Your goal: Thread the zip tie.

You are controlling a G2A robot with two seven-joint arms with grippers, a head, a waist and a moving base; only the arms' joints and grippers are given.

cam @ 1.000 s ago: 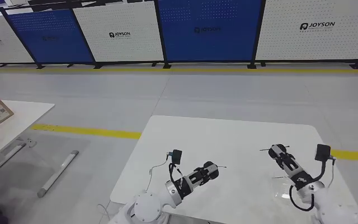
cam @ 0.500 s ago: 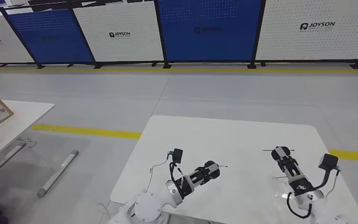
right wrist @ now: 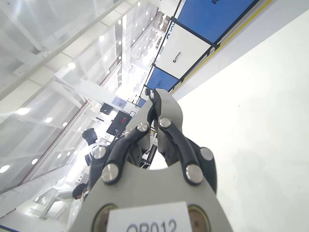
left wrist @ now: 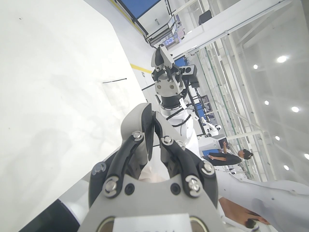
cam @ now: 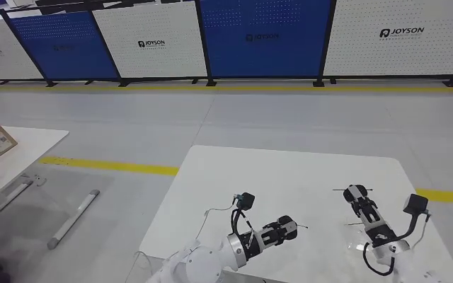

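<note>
Two pinches: my right jaws clamp the zip tie (cam: 337, 189) at 3 o'clock, my left jaws a black strand (cam: 302, 226) at 5 o'clock, presumably to align them for threading.

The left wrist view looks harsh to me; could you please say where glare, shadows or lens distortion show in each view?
Left wrist view: ceiling lamps flare, the table is washed to near-white, and beams bend slightly, as with a wide lens. Right wrist view: lamps bloom likewise past the right claw, and beams curve. Top view: even light, only faint shadows.
</note>
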